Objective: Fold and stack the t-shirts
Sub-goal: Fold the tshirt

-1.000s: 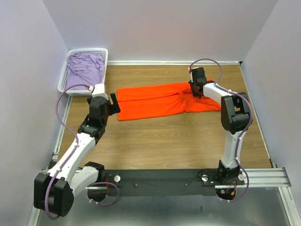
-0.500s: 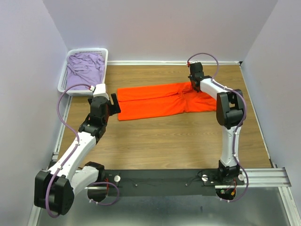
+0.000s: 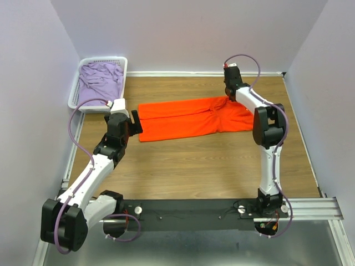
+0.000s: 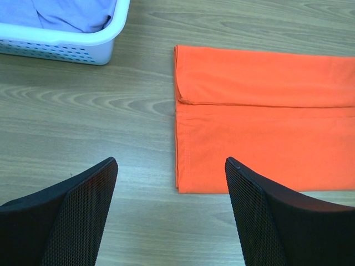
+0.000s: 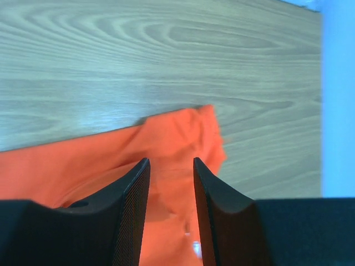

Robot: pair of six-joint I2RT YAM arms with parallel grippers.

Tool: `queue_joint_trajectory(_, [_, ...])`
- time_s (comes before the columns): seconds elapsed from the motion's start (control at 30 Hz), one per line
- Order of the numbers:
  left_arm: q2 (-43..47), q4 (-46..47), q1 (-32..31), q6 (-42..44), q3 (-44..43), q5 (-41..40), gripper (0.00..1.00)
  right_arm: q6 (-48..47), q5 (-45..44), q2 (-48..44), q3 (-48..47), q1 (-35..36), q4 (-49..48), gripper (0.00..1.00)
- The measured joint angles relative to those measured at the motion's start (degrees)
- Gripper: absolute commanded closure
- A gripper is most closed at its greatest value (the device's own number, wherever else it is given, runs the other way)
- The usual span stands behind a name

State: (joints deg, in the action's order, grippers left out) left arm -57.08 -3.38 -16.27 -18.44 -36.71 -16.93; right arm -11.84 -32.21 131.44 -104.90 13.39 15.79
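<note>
The orange t-shirt (image 3: 191,117) lies on the wooden tabletop (image 3: 194,160), folded lengthwise into a long band, with its sleeve end toward the right arm. The lilac t-shirt (image 3: 100,80) sits crumpled in the white basket (image 3: 74,98) at the far left corner.

The left gripper (image 4: 171,163) hovers just beside the band's left end. Its fingers are spread wide and hold nothing.

The right gripper (image 5: 171,163) is over the shirt's far right corner, by the sleeve. Its fingers (image 5: 133,194) are only a narrow gap apart, and orange cloth shows through that gap. The cloth is rumpled there, and I cannot tell whether the tips touch it.
</note>
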Motion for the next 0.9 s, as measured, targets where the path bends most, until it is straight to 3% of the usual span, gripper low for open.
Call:
queue_joint_trajectory(0.3, [-0.92,0.00,-0.17,0.00,0.02,0.00,0.14,17.59,16.26,-11.56,8.37,0.55,0.52,0.56])
queue_joint_trajectory(0.33, [-0.96,0.00,-0.22,0.00,0.00,0.00,0.14,19.74,16.70,-12.33,8.79,1.03,0.35,0.51])
queue_joint_trajectory(0.57, [-1.01,0.00,-0.26,0.00,0.00,0.00,0.14,32.20,13.44,-12.85,10.80,6.51,1.20,0.44])
queue_joint_trajectory(0.9, [-1.01,0.00,-0.28,-0.02,0.00,0.00,0.14,39.78,4.31,-6.82,8.81,9.79,4.28,0.53])
